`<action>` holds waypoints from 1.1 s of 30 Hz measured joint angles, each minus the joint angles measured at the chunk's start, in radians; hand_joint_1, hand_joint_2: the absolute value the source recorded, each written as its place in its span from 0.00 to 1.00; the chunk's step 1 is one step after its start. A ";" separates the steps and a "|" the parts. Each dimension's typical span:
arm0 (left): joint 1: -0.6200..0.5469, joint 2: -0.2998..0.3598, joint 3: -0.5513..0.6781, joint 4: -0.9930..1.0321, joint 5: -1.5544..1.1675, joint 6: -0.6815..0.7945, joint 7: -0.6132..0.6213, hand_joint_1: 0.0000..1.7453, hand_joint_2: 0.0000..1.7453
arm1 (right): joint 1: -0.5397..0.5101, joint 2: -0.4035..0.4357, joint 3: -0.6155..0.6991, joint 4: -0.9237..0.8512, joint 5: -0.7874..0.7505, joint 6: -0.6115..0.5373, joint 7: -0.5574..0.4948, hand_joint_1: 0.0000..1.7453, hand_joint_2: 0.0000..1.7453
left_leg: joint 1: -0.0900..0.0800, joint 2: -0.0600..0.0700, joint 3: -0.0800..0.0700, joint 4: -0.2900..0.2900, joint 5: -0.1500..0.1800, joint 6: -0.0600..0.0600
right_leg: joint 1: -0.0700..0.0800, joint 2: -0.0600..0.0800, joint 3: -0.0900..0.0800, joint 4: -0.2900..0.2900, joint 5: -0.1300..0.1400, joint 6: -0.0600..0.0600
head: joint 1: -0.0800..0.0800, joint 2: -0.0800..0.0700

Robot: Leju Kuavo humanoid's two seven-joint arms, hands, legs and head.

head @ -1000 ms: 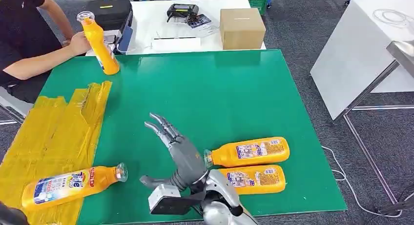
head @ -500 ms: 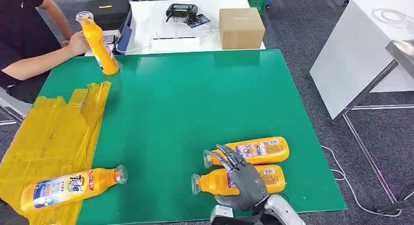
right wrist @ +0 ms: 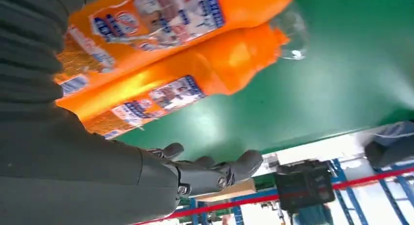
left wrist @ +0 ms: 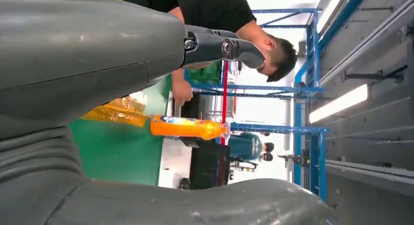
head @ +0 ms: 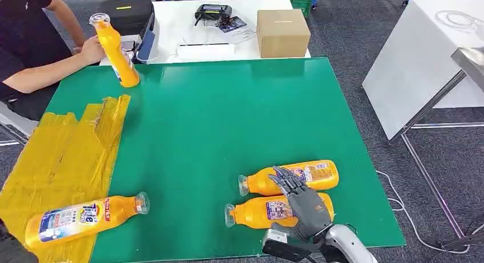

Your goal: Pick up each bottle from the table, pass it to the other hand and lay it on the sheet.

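One bottle (head: 85, 218) lies on the yellow sheet (head: 57, 160), two bottles (head: 279, 210) remain side by side on the green worktop (head: 228, 114), a person holds a fourth upright, and my right hand (head: 302, 203) hovers over the pair, fingers spread, grasping nothing.

I count four orange bottles: two (head: 288, 178) (head: 278, 210) side by side near the table's (head: 228, 114) front right corner, one (head: 85, 216) on the single yellow sheet (head: 57, 160) at the left edge, one (head: 116, 51) upright at the far left corner. One cardboard box (head: 282, 33) sits beyond.
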State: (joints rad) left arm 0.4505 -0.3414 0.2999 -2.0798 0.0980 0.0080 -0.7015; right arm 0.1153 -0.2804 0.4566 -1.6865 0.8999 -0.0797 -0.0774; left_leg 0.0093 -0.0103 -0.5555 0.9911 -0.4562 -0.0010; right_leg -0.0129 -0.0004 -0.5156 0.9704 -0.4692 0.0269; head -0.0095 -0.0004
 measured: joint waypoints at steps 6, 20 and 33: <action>-0.018 0.000 0.011 0.017 -0.001 -0.015 0.000 0.00 0.00 | -0.014 -0.037 -0.003 0.024 -0.029 0.071 0.022 0.00 1.00 | 0.000 0.000 0.000 0.000 0.000 0.000 | 0.000 0.000 0.000 0.000 0.000 0.000 | 0.000 0.000; -0.045 -0.001 0.037 0.040 -0.001 -0.048 0.003 0.00 0.00 | -0.017 -0.157 0.005 0.053 -0.107 0.139 0.074 0.00 1.00 | 0.000 0.000 0.000 0.000 0.000 0.000 | 0.000 0.000 0.000 0.000 0.000 0.000 | 0.000 0.000; -0.065 -0.002 0.040 0.058 -0.001 -0.074 0.021 0.00 0.00 | -0.029 -0.222 0.020 0.061 -0.131 0.214 0.127 0.93 1.00 | 0.000 -0.001 0.000 0.000 0.000 0.000 | 0.000 0.000 0.000 0.000 0.000 0.000 | 0.000 0.000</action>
State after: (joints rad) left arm 0.3859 -0.3433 0.3399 -2.0222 0.0973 -0.0656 -0.6809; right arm 0.0861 -0.5019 0.4768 -1.6258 0.7687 0.1345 0.0499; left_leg 0.0090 -0.0109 -0.5550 0.9912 -0.4562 -0.0009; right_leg -0.0132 -0.0005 -0.5152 0.9703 -0.4692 0.0270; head -0.0096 -0.0004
